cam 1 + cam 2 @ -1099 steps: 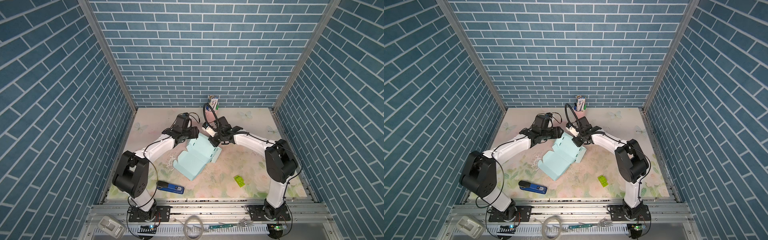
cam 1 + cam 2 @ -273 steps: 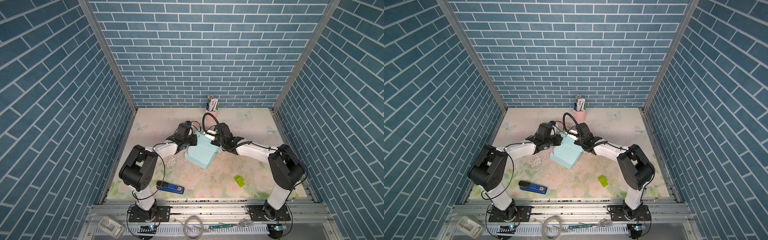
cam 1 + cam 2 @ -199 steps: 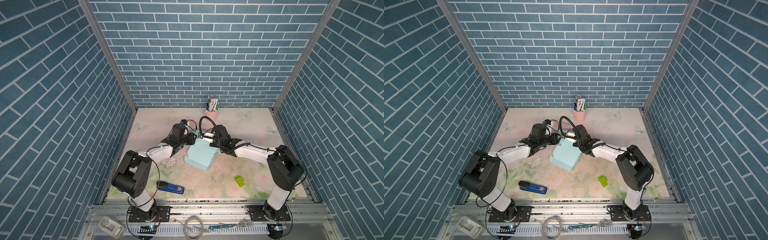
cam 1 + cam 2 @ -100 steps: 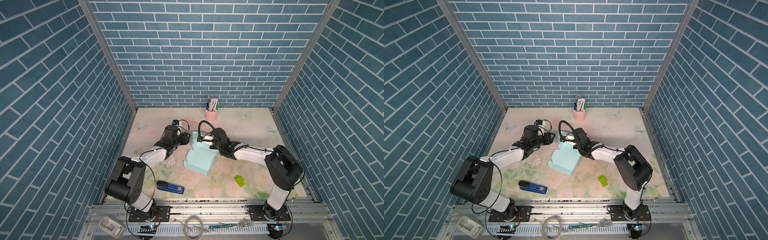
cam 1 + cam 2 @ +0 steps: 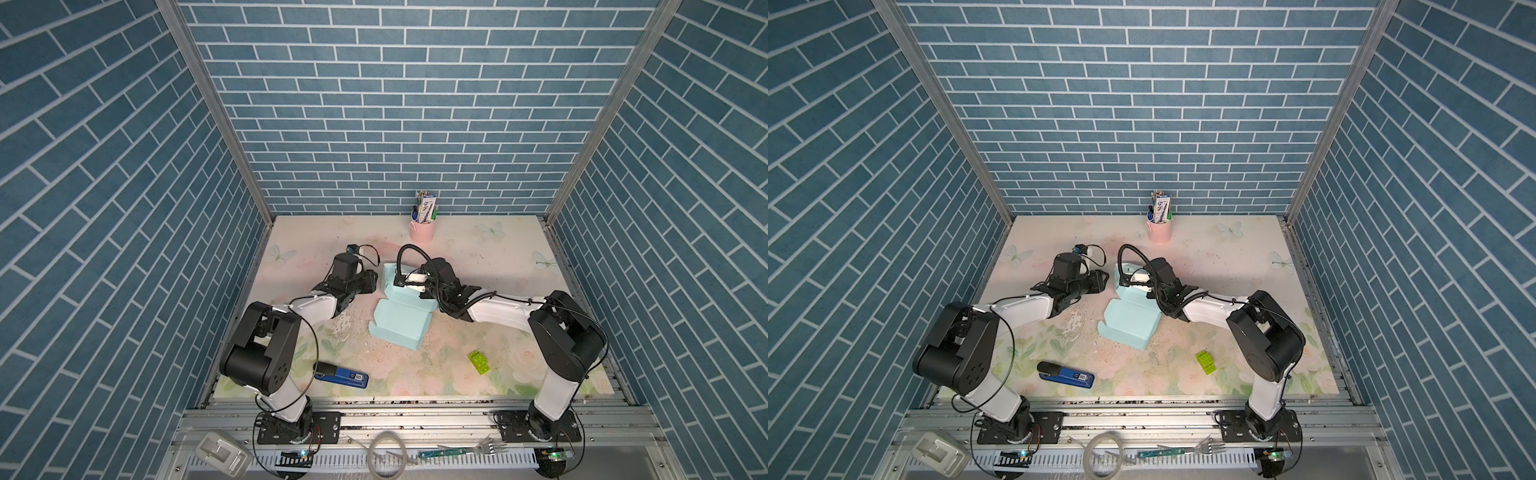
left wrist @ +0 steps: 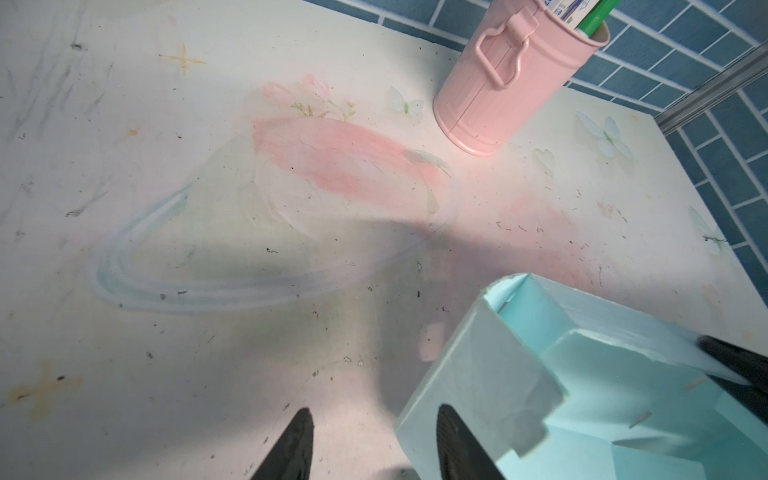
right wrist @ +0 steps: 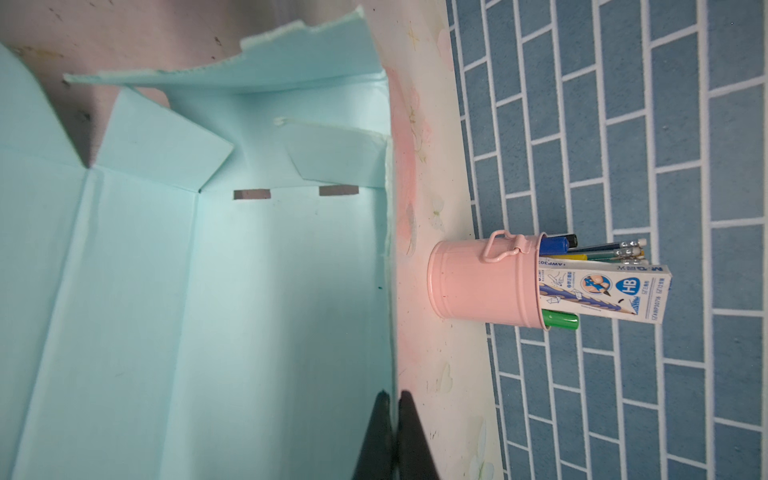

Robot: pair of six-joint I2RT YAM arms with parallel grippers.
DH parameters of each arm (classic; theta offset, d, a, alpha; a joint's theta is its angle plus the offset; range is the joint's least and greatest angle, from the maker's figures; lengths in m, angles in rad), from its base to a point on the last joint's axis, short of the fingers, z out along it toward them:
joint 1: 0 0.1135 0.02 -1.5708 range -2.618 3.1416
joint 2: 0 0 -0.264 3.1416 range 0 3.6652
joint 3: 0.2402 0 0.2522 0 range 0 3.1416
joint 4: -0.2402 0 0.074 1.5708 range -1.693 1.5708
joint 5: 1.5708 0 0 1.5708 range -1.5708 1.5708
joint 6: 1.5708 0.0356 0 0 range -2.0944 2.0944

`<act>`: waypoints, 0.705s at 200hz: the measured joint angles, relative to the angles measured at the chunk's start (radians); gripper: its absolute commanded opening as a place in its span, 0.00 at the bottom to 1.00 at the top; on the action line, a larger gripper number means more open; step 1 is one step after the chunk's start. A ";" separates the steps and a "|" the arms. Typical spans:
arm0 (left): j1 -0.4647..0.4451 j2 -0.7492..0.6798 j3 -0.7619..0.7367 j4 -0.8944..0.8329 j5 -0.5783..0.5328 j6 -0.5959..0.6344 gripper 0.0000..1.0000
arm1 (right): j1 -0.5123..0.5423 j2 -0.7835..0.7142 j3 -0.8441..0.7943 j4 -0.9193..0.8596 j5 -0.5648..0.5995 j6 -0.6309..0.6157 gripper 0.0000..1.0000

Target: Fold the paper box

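The paper box [image 5: 401, 328] lies half-formed on the table [image 5: 498, 257], on the robot's side of the pink pen pot [image 5: 422, 231], its open end toward the pot. The right gripper [image 7: 392, 419] is pinched on the box wall nearest the pot. The left gripper [image 6: 374, 444], farther from the pot, has its jaws spread at a box corner, perhaps touching it

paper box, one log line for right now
paper box: partly folded, on table | left fingers: open, empty, beside box | right fingers: shut on box wall nearest pink cup
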 measured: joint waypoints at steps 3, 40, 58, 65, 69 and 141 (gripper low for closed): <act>0.000 0.005 0.003 0.000 -0.002 0.000 0.53 | 0.000 0.000 0.000 0.002 0.000 -0.002 0.00; 0.002 0.090 0.063 -0.020 -0.016 0.033 0.54 | 0.005 0.000 -0.001 0.016 0.001 -0.017 0.00; 0.002 0.119 0.087 -0.029 -0.006 0.051 0.54 | 0.008 0.000 -0.002 0.021 0.002 -0.020 0.00; 0.002 0.127 0.095 -0.030 0.002 0.058 0.55 | 0.009 0.000 -0.002 0.022 0.001 -0.020 0.00; 0.002 0.129 0.099 -0.030 0.008 0.063 0.55 | 0.009 0.000 -0.002 0.022 0.001 -0.020 0.00; 0.002 0.121 0.089 0.034 0.138 0.146 0.57 | 0.009 0.000 -0.002 0.027 0.002 -0.045 0.00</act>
